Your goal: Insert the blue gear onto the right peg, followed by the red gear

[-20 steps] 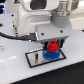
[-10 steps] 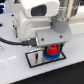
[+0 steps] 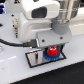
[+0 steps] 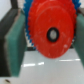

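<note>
The gripper (image 3: 51,46) is clamping the toothed red gear (image 4: 51,31) directly above the blue gear (image 3: 49,57).

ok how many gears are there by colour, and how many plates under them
red gear: 1
blue gear: 1, mostly hidden under the red one
silver base plate: 1
total: 3 things
</note>
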Controlling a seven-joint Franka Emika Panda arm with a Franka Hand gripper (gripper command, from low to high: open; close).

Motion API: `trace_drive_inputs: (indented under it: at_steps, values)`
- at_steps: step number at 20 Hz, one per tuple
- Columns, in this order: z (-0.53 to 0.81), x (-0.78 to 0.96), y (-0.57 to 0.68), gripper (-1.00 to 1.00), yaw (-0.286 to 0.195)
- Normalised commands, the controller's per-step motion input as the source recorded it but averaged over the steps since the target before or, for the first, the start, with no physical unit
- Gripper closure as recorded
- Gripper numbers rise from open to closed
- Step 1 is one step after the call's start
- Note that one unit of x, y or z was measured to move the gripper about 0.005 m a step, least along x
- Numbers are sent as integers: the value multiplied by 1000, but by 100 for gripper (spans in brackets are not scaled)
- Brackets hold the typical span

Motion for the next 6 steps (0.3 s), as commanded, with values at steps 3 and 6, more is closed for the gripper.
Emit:
trace_drive_inputs:
  at_steps: [3, 6]
  values:
    - [537, -1, 76, -100, 0]
    - [35, -2, -11, -100, 0]
